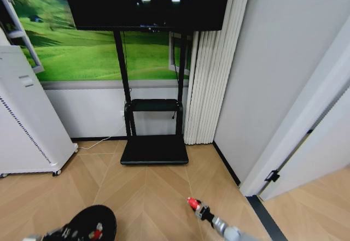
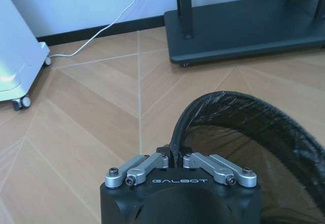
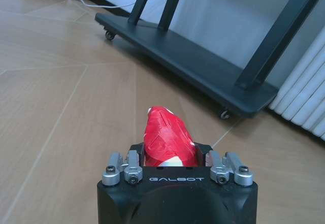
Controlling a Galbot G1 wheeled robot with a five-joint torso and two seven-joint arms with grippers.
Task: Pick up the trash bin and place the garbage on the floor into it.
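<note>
The trash bin (image 1: 93,219) is a small round black bin with a black bag liner, at the lower left of the head view. My left gripper (image 1: 82,233) is shut on its near rim (image 2: 179,132), and the bin's open mouth (image 2: 254,148) spreads out beyond the fingers. My right gripper (image 1: 200,210) is low over the floor (image 1: 147,189) at the lower right, shut on a piece of red garbage (image 1: 192,201) with a white patch. The crumpled red wrapper (image 3: 166,137) sticks out between the jaws. The bin and the garbage are about a bin's width apart.
A black TV stand with a flat wheeled base (image 1: 155,150) stands straight ahead against the wall. A white wheeled appliance (image 1: 24,121) is at the left, its white cable (image 2: 109,23) lying on the floor. Folded white panels (image 1: 210,77) and a door frame (image 1: 295,126) are at the right.
</note>
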